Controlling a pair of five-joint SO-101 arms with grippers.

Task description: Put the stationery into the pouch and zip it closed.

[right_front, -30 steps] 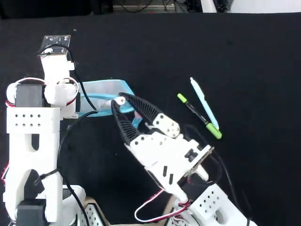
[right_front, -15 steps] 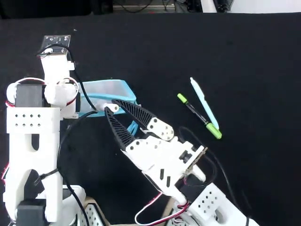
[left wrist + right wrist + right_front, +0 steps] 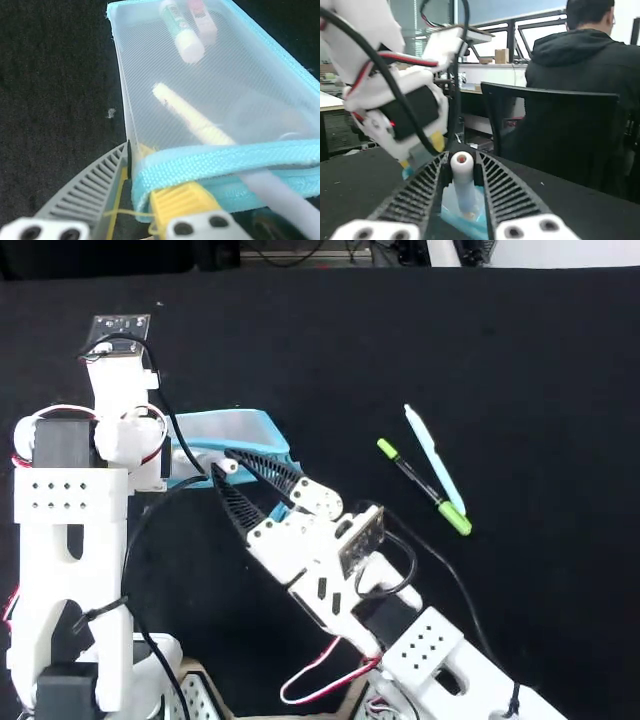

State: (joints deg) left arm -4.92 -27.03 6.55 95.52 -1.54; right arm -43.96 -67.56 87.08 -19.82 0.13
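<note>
Jaws of the left gripper are pinching the corner of the pouch by its turquoise zip band. Jaws of the right gripper are clamping a white pen, its far end seemingly entering the pouch mouth, though the opening itself is hidden. The pouch is held up between the two arms, thin, see-through and limp, likely sagging unless gripped on the stiffer band. Several sticks are already showing through its wall. A green marker and a blue pen are waiting side by side, well apart from the pouch. Both are light, rigid and smooth, so they are best taken across the middle of the barrel.
</note>
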